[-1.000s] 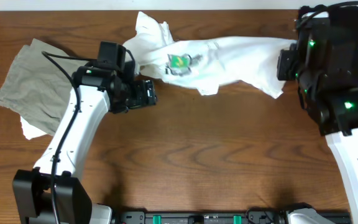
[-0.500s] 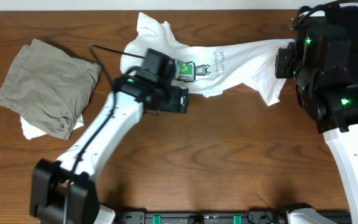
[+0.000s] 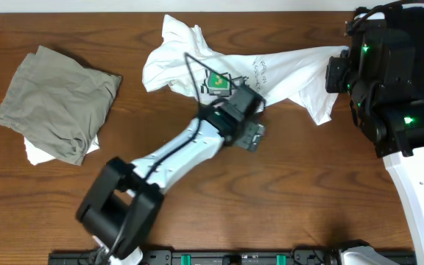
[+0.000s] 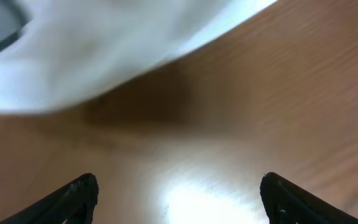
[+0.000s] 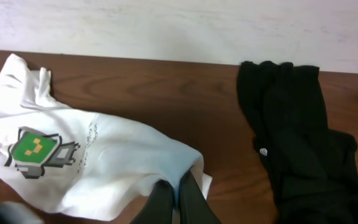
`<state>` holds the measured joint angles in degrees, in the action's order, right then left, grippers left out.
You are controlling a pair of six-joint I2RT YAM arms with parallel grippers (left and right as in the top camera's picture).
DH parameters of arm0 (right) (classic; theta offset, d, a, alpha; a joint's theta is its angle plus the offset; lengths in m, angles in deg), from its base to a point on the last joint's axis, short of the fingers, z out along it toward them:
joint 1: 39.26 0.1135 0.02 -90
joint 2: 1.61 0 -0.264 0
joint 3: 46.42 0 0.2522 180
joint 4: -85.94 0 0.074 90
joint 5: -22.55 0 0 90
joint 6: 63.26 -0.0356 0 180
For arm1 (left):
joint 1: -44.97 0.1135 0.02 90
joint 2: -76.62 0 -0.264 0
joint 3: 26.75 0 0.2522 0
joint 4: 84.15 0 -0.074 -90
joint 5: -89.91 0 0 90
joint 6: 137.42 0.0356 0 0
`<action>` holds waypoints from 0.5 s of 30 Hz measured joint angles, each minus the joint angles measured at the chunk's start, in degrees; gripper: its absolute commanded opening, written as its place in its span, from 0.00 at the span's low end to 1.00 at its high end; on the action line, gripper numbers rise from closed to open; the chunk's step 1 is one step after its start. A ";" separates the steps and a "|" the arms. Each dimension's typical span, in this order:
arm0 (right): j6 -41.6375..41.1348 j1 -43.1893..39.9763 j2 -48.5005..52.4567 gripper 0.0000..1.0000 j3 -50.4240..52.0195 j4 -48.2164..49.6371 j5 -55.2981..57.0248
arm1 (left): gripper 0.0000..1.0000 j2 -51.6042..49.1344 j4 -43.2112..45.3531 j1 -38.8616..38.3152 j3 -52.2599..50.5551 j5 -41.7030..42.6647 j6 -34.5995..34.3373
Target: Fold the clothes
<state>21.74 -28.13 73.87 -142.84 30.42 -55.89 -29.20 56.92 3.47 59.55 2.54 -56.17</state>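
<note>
You are looking at a robot lab bench, it seems — two robot arms, the left arm [image 3: 175, 156] and the right arm [image 3: 412, 184], stand at a brown wooden table [image 3: 308, 191] by a plain white wall [image 5: 166, 25]. Clothes lie about — a white T-shirt [image 3: 285, 73], a grey-green garment [image 3: 57, 103], a black garment [image 5: 297, 124].

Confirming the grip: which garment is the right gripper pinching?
The white T-shirt with the green print, its edge in the right gripper; the khaki garment and black garment lie apart.

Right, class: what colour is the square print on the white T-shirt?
Green, with a grey outline; the square print shows best in the right wrist view.
</note>
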 measured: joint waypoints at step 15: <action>-0.02 0.00 0.00 0.01 0.00 -2.21 -0.81 | 0.81 -12.92 19.12 -0.98 -0.11 -12.61 -5.86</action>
<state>21.72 -28.13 73.87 -142.84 28.21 -56.70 -42.12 76.05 2.49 59.44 -10.07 -62.03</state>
